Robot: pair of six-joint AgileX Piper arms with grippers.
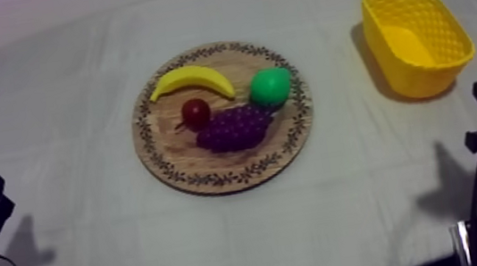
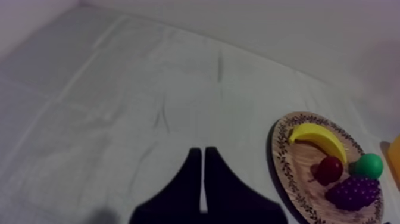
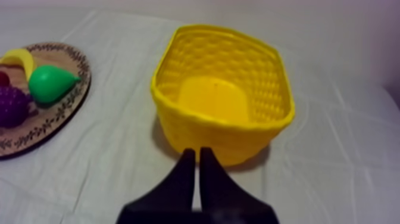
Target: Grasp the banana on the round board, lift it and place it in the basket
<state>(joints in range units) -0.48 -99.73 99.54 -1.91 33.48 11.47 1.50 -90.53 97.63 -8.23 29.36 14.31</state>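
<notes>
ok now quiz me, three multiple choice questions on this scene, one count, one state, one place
1. How many fruits lie on the wooden board? A two B three C four
2. My left gripper is: A shut on nothing B open C shut on a fruit
3. The yellow basket stands: A on the board B just ahead of my right gripper C just ahead of my left gripper
Answers: C, since banana, pear, grapes and small red fruit all lie on it; A, its fingers lie together as a narrow wedge; B, the right wrist view has it just beyond that gripper.
</notes>
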